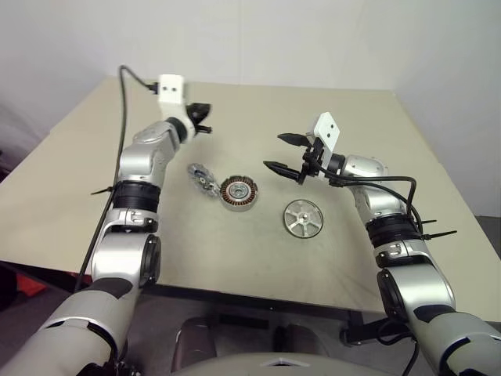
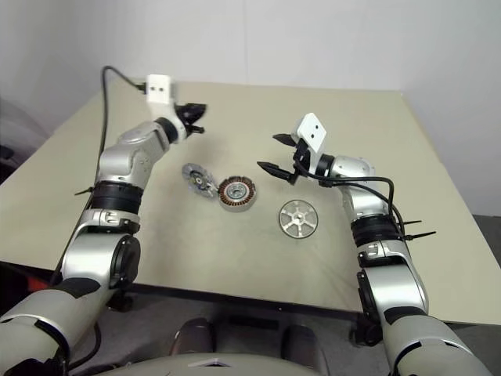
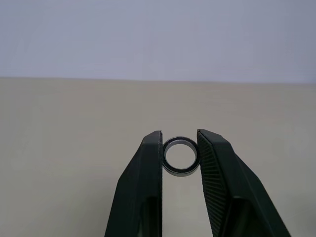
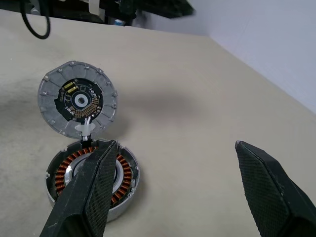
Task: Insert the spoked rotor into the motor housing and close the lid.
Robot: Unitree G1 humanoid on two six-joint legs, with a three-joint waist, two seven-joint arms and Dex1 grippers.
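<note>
The spoked rotor (image 1: pixel 303 218) lies flat on the beige table, right of the motor housing (image 1: pixel 238 193) with its copper windings. The lid (image 4: pixel 78 103) stands tilted open at the housing's left edge, joined to it by a small white link, its circuit side showing. My left gripper (image 1: pixel 205 117) is raised above the table's far left part, pointing level, shut on a small metal ring (image 3: pixel 180 173) pinched between its fingers. Open wide and holding nothing, my right gripper (image 1: pixel 273 151) hovers right of and above the housing, its fingers pointing toward it.
The beige table (image 1: pixel 352 117) has bare room all round the three parts. Its front edge runs well below the rotor. A black cable (image 1: pixel 124 94) loops from my left wrist.
</note>
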